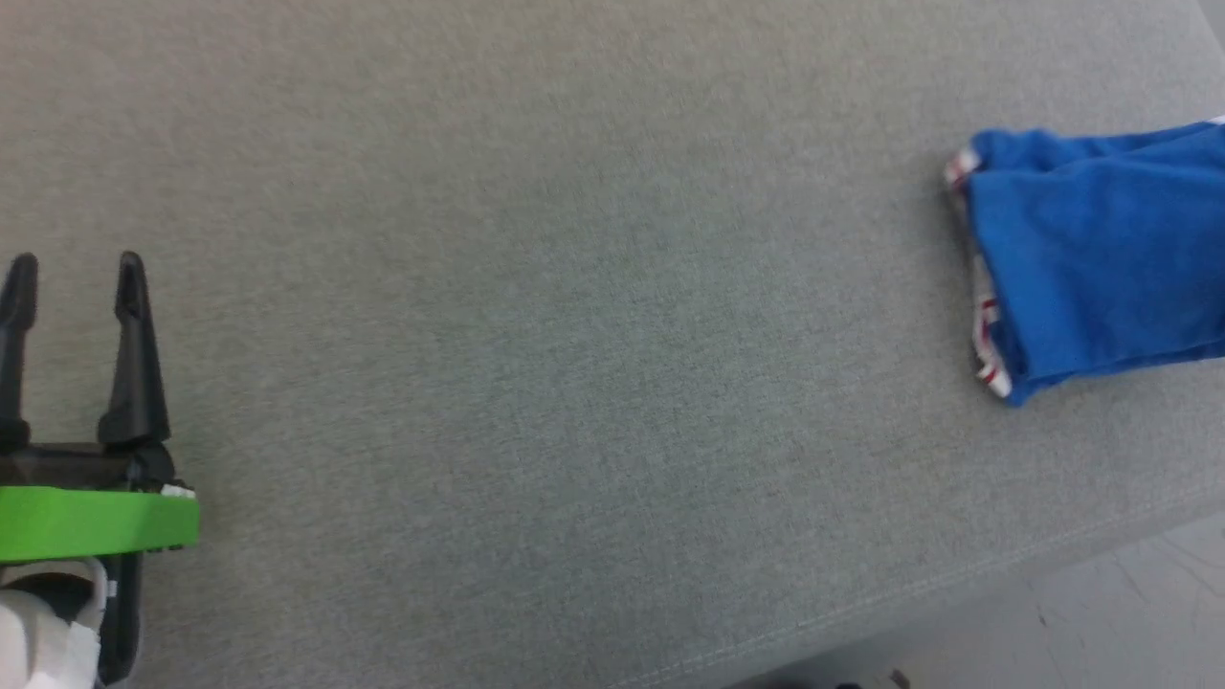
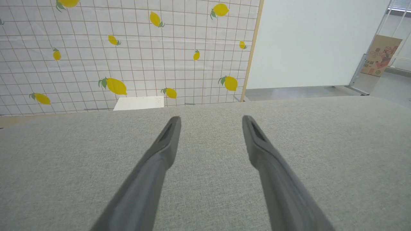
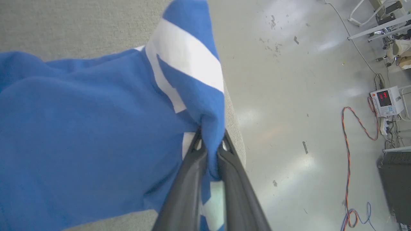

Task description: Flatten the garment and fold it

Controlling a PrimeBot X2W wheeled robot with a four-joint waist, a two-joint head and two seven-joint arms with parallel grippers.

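Two long dark fingers of the right gripper (image 3: 210, 144) were seen nearest in the right wrist view, pressed almost together and pinching a raised fold of the royal-blue jersey garment (image 3: 80, 128), where a white band crossed the blue cloth. The rest of the garment was spread in soft creases over the grey woven upholstered surface (image 1: 574, 335), close to that surface's right edge, with the pale glossy floor (image 3: 289, 96) just beyond. On the floor, further right, an orange cable (image 3: 348, 128) was laid in loops near a small white device with a red display (image 3: 385, 101).

In the head view the garment (image 1: 1101, 258) was found at the far right of the surface as a bunched blue bundle, red-and-white striped trim showing along its left end (no lettering could be made out).

Well apart from it, at the near left, the left gripper (image 1: 77, 268) was held over bare grey fabric, its fingers spread wide with nothing between them, and a bright green band (image 1: 96, 522) was wrapped around its base. Beyond the surface's far edge, in the left wrist view, a white grid-patterned panel printed with yellow lemons (image 2: 128, 54) was stood beside a plain white board (image 2: 314, 41).
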